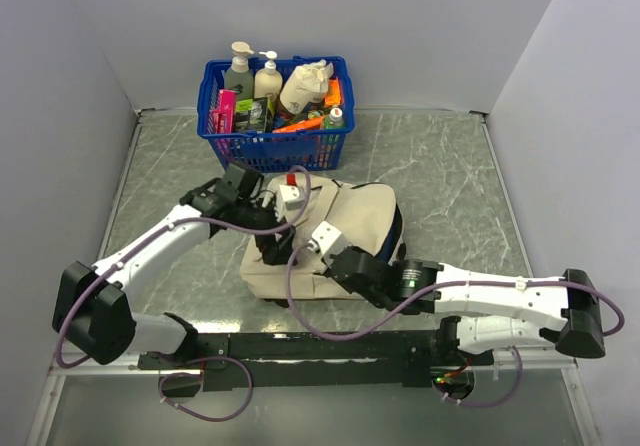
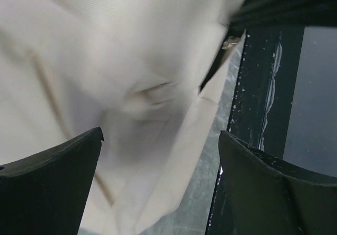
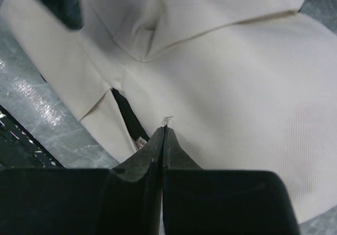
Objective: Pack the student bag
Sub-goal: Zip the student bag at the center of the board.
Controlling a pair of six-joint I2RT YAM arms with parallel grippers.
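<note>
student bag (image 1: 355, 221) lies flat mid-frame on the surface (image 1: 450, 176) — right hand (image 3: 164, 132) pinched together by the black zipper (image 3: 125, 113) (likely after its pull, too small to tell); left hand (image 2: 160, 140) spread wide above the fabric.

Blue plastic basket (image 1: 275, 152) sits at the back of the grey marbled table (image 1: 450, 186), crammed full: two pump bottles (image 1: 240, 66) upright behind, a pink box (image 1: 222, 112) at its left.

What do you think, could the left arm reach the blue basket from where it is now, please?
Probably yes: the left gripper is open and empty over the student bag, and the blue basket stands just beyond it with nothing in between.
</note>
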